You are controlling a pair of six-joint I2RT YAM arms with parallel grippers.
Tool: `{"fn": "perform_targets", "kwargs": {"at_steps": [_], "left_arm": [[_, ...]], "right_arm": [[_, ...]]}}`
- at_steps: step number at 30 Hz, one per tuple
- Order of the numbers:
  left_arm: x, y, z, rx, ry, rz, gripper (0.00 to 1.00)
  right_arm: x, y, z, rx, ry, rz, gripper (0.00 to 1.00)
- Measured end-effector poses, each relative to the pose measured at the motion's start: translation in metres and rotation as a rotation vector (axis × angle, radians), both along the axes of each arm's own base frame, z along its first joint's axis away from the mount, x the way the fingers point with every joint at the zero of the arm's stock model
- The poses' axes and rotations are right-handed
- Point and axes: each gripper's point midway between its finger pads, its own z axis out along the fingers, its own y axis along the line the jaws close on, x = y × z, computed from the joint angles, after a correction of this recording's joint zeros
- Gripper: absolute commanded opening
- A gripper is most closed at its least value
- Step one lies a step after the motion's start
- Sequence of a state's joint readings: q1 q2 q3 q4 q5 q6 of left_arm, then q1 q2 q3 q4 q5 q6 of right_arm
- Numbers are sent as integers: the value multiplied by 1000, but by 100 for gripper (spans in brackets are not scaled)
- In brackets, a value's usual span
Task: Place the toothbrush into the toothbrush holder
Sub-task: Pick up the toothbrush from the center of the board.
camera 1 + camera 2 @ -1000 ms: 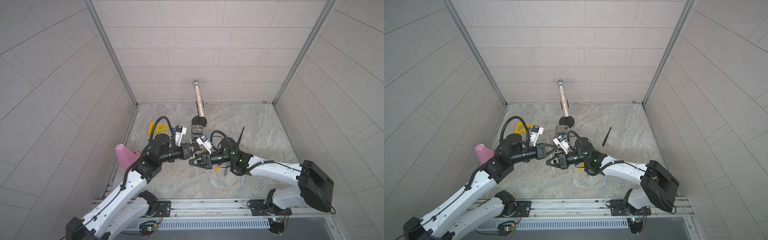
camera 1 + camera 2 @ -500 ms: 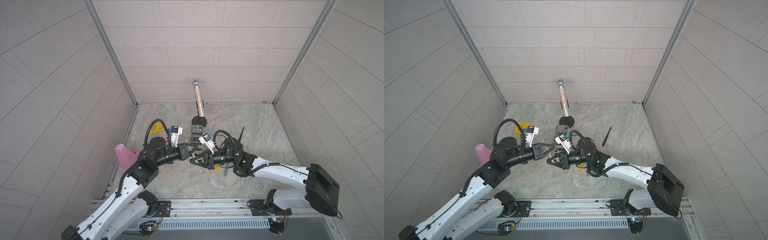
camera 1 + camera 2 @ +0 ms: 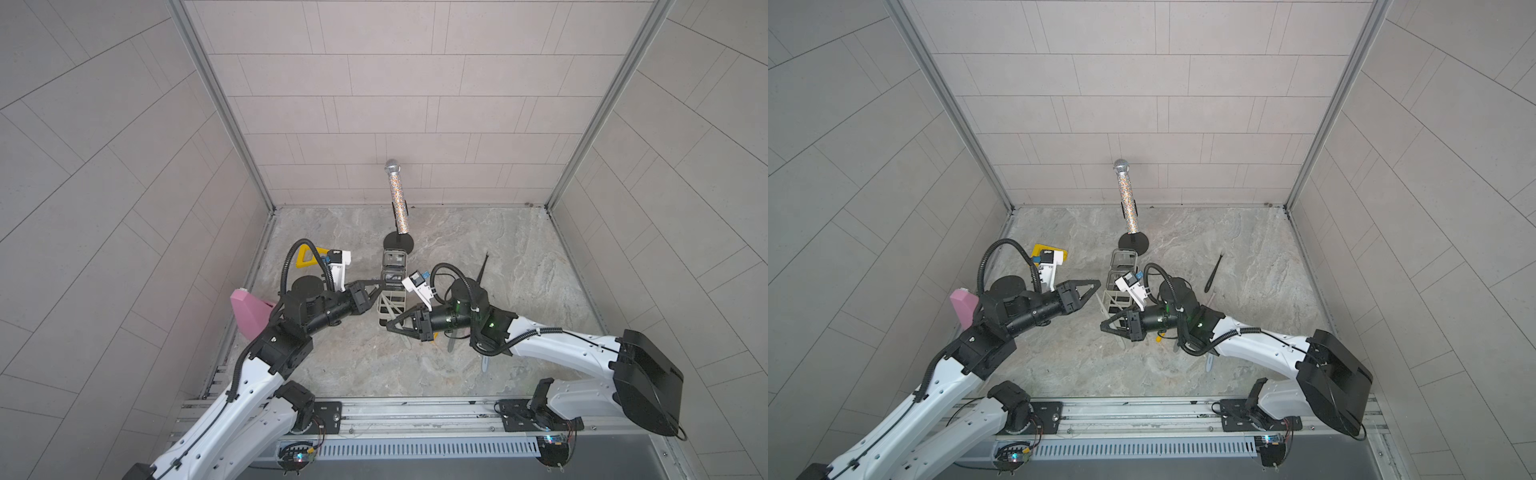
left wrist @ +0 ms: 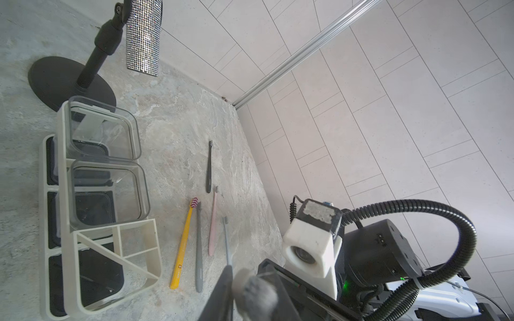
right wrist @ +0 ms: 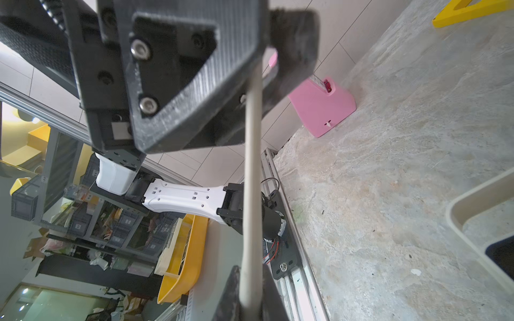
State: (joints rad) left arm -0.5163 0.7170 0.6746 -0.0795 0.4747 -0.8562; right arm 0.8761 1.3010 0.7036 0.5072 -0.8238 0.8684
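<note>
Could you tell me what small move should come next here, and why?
Probably draw the left tool back, clear of the toothbrush: the right tool is shut on its handle, while the left jaws stand slightly apart around it.

The right end effector (image 3: 1105, 326) points toward the left one, its fingers closed on a pale toothbrush (image 3: 1101, 302) that crosses them at a slant. Just behind it stands the toothbrush holder (image 3: 1121, 270), a white rack with 2 clear cups. The left end effector (image 3: 1094, 284) hovers near the toothbrush's upper end; its fingers are slightly parted. Beyond the holder, farther from both, stands a glittery microphone (image 3: 1128, 199). A black toothbrush (image 3: 1213, 272) lies on the bench (image 3: 1246, 249), well behind the right end effector.
</note>
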Motion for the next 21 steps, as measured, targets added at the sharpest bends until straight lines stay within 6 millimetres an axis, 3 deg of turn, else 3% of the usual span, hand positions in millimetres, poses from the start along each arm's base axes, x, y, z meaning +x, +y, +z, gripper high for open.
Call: {"fn": "perform_targets", "kwargs": {"at_steps": [5, 10, 14, 18, 21], "left_arm": [[5, -3, 1, -21, 4, -2, 24], [8, -5, 0, -51, 8, -2, 3], [9, -7, 1, -63, 10, -2, 1], [9, -5, -2, -46, 13, 4, 0], [10, -2, -9, -3, 17, 15, 0]], "right_arm": [[-1, 0, 0, 1, 0, 5, 5], [-1, 0, -1, -3, 7, 6, 5], [-1, 1, -1, -3, 8, 9, 8], [0, 1, -4, -9, 10, 8, 19], [1, 1, -7, -23, 7, 3, 46]]}}
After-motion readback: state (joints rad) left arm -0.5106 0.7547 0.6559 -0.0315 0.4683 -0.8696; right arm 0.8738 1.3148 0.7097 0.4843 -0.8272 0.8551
